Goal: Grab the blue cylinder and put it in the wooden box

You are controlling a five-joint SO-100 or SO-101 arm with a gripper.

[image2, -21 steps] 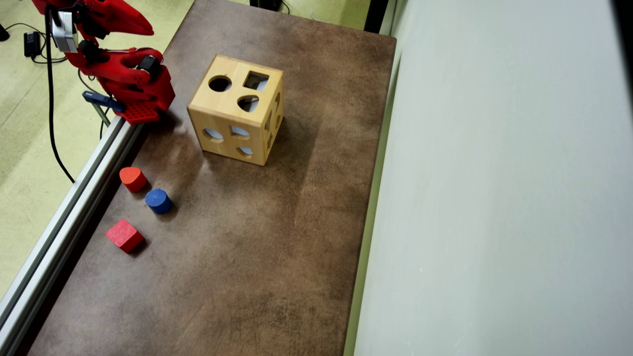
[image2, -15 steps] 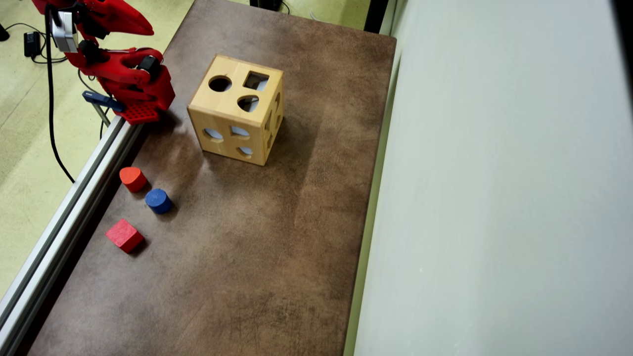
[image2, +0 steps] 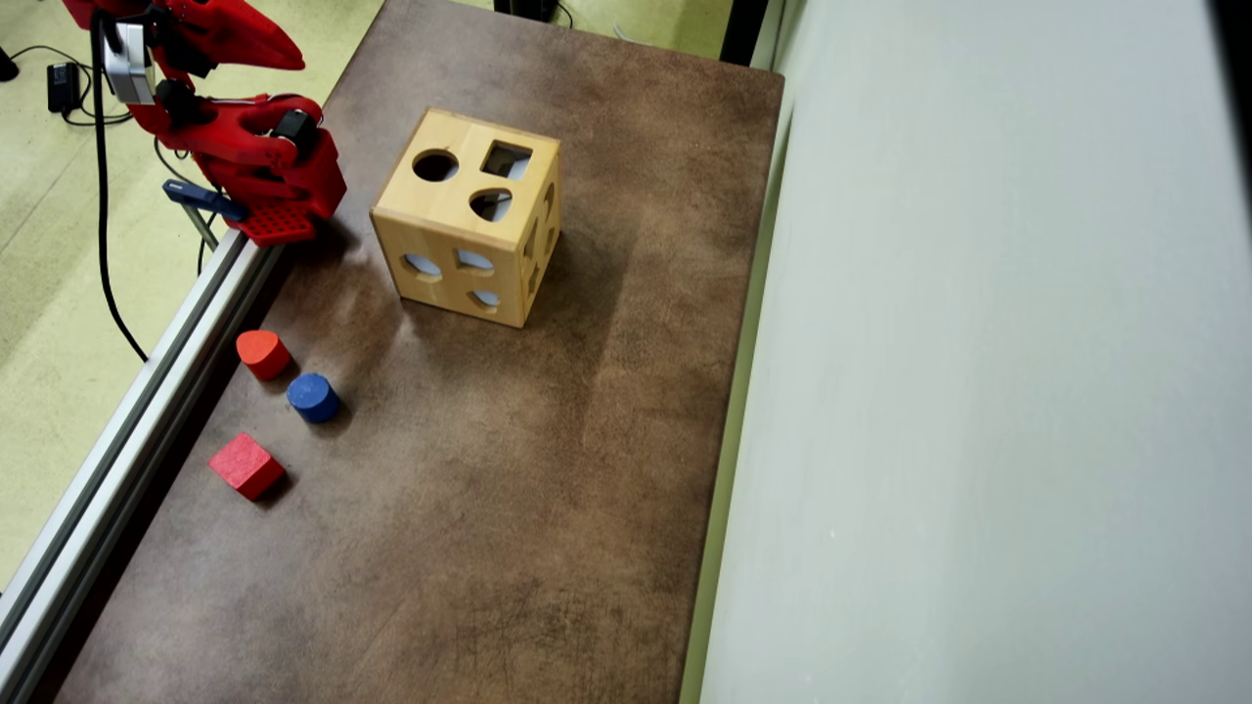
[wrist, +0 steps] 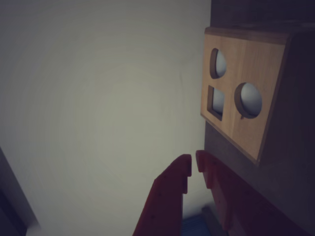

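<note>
The blue cylinder [image2: 313,396] stands upright on the brown table near its left edge in the overhead view, between an orange-red rounded block and a red cube. The wooden box [image2: 468,217] sits further back, with shaped holes in its top and sides. In the wrist view the box [wrist: 246,103] fills the right side, showing round and square holes. My red gripper [image2: 291,57] hangs folded back at the top left, well away from the cylinder. In the wrist view the gripper [wrist: 193,164] is shut with nothing between its fingers. The cylinder is out of the wrist view.
The orange-red rounded block [image2: 262,353] and the red cube [image2: 245,465] lie close to the cylinder. A metal rail [image2: 127,430] runs along the table's left edge. A pale wall [image2: 978,391] borders the right. A blue clamp [image2: 201,198] holds the arm's base.
</note>
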